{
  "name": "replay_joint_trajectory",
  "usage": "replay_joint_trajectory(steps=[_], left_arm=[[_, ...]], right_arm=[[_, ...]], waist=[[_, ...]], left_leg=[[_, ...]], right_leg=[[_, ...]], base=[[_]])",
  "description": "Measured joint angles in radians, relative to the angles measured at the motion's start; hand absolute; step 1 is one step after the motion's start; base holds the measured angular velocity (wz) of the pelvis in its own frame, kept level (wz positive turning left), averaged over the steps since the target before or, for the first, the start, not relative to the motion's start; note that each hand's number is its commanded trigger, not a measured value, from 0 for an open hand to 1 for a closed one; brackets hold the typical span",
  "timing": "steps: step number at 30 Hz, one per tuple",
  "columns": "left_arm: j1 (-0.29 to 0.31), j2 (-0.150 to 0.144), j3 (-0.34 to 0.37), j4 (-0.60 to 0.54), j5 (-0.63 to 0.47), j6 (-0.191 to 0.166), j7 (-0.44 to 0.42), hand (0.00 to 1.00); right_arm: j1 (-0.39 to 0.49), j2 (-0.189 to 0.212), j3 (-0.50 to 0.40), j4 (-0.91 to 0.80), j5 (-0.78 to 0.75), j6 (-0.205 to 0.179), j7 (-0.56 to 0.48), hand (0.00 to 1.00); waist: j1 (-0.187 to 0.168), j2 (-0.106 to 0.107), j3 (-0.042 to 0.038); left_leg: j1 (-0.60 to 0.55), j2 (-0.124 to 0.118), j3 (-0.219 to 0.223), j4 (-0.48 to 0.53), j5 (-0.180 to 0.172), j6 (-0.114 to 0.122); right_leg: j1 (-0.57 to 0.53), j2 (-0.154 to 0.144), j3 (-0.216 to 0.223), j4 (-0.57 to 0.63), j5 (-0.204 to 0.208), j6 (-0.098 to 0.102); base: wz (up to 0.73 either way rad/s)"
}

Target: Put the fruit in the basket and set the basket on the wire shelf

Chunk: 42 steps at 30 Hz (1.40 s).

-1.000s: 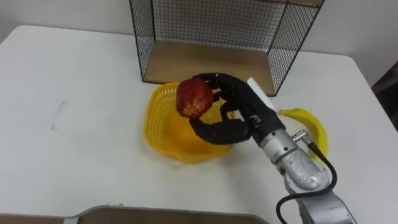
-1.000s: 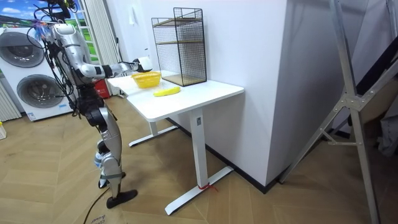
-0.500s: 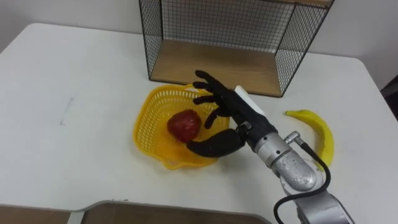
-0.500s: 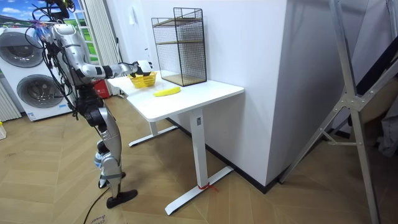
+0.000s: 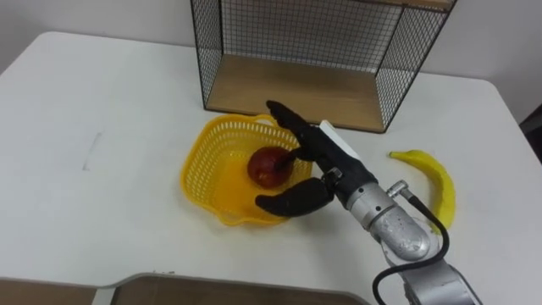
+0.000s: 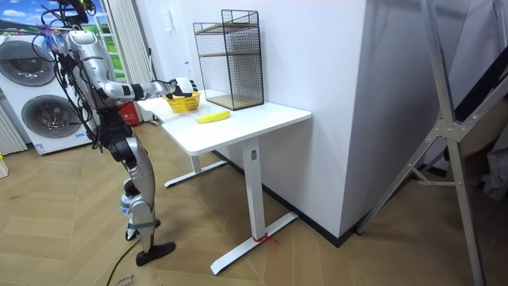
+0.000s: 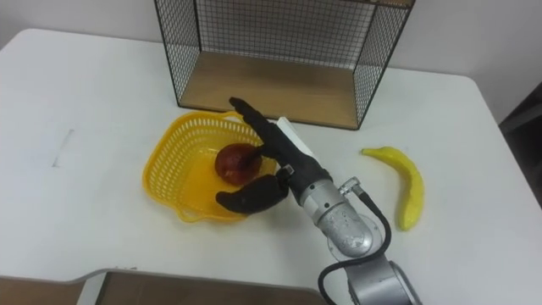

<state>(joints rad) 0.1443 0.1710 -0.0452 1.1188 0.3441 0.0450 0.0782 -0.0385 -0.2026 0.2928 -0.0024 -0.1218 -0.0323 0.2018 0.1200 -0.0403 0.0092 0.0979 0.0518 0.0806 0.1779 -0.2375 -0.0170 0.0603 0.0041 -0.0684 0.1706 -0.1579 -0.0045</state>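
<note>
One hand is at work on the smooth white table (image 5: 102, 102): the right hand (image 5: 315, 157), matte black on a silvery metal forearm, comes in from about 5 o'clock and lies over the near right side of the basket (image 5: 199, 165). Its fingers (image 5: 284, 119) are straight and fanned out above the basket's right rim, with the thumb (image 5: 288, 202) spread well apart along the near rim, so the hand is wide open and grips nothing. The basket is bright yellow plastic with a slotted lattice wall, round with a wavy rim. Inside it, toward 3 o'clock of its floor, rests the apple (image 5: 268, 165), dark red, round and glossy, just beside the fingers (whether one touches it I cannot tell). At 3 o'clock from the basket, well apart from it, a smooth yellow banana (image 5: 432, 182) curves on the tabletop. At 12 o'clock, just beyond the basket, stands the wire shelf (image 5: 254, 34), a box of thin black mesh with a flat pale wooden floor
</note>
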Motion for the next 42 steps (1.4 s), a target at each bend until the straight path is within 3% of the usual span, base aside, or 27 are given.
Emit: replay_joint_trajectory(steps=[7, 13, 24, 30, 36, 42], left_arm=[[0.0, -0.001, -0.021, 0.0, -0.002, 0.0, 0.014, 0.0], [0.001, 0.002, -0.043, 0.001, -0.016, -0.001, 0.028, 0.0], [0.04, -0.003, -0.046, -0.005, -0.007, -0.007, 0.065, 0.0], [0.065, -0.023, -0.005, -0.008, 0.004, -0.002, 0.06, 0.0], [0.081, -0.035, 0.018, -0.015, 0.004, 0.001, 0.05, 0.0], [0.108, -0.033, 0.042, -0.061, 0.002, 0.002, 0.039, 0.0]], right_arm=[[0.0, 0.0, 0.0, 0.0, 0.009, 0.001, 0.015, 0.0], [0.0, 0.003, -0.007, 0.026, 0.245, 0.003, 0.019, 0.0], [0.001, 0.015, -0.128, 0.024, 0.592, 0.0, -0.089, 0.0], [0.001, 0.014, -0.242, 0.024, 0.716, -0.001, -0.141, 0.0], [0.002, 0.014, -0.253, 0.027, 0.74, -0.001, -0.161, 0.0], [0.003, 0.01, -0.285, 0.046, 0.696, -0.001, -0.226, 0.0]], waist=[[-0.011, 0.0, -0.0002], [-0.019, -0.003, -0.002], [-0.053, 0.006, -0.0001], [-0.064, 0.019, -0.0065], [-0.088, 0.015, -0.0093], [-0.088, 0.004, -0.0135]], left_leg=[[0.001, 0.0, 0.001, 0.002, 0.0, 0.0], [0.0, 0.0, 0.0, 0.003, 0.0, 0.0], [-0.001, 0.0, -0.002, 0.009, 0.0, 0.0], [0.003, 0.0, 0.0, 0.011, 0.0, 0.0], [0.0, 0.0, 0.0, 0.017, 0.0, 0.0], [0.0, -0.001, 0.0, 0.019, 0.0, 0.0]], right_leg=[[0.001, 0.0, 0.001, 0.0, 0.0, 0.0], [0.001, -0.001, -0.001, 0.0, 0.0, 0.0], [0.005, -0.002, -0.006, 0.0, 0.0, 0.0], [0.007, -0.002, -0.009, 0.0, 0.0, 0.0], [0.008, -0.002, -0.011, 0.0, 0.0, 0.0], [0.007, -0.004, -0.01, -0.002, 0.0, 0.0]], base=[[0.0], [0.0], [0.01], [0.0], [0.0], [0.0]])
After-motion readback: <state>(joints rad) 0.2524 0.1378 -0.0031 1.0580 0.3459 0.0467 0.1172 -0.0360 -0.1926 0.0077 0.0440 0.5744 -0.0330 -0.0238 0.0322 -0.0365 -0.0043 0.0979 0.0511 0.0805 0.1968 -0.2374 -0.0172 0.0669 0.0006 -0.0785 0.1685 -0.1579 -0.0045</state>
